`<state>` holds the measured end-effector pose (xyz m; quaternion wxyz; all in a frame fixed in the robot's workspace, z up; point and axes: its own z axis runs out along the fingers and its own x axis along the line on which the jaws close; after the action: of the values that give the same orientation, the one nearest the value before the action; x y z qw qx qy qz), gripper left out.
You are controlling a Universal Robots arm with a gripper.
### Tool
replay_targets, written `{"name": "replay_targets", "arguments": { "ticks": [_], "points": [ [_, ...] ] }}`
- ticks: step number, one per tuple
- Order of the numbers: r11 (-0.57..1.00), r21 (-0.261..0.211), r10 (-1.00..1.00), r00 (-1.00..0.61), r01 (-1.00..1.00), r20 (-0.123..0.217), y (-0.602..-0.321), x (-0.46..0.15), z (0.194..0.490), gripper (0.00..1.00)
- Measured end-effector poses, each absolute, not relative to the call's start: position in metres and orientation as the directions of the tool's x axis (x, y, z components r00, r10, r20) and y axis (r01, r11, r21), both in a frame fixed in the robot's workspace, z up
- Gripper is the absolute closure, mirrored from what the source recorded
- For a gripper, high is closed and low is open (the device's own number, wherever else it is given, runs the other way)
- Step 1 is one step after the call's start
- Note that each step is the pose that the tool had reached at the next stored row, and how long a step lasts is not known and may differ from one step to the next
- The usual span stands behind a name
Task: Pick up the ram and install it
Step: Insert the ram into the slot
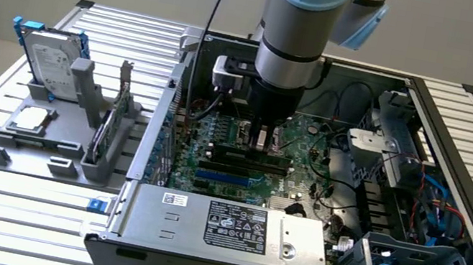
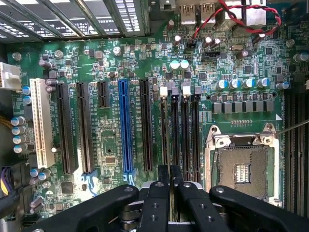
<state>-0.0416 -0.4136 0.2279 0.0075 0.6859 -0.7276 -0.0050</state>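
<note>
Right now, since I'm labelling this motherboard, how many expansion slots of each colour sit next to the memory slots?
White slot: 1
Blue slot: 1
Black slots: 4
Total: 6

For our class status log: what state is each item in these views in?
Black computer case: side open.
Silver processor socket: empty.
Long green ram stick: at black slots under gripper, seating unclear.
Silver hard drive: upright in grey holder.
Square silver processor chip: lying flat.
</note>
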Motion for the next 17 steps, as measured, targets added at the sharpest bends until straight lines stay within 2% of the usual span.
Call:
{"name": "replay_targets", "arguments": {
  "ticks": [17],
  "points": [
    [0.067, 0.017, -0.998, -0.067, -0.998, 0.004, -0.4136, -0.0417, 0.226, 0.86]
  ]
}}
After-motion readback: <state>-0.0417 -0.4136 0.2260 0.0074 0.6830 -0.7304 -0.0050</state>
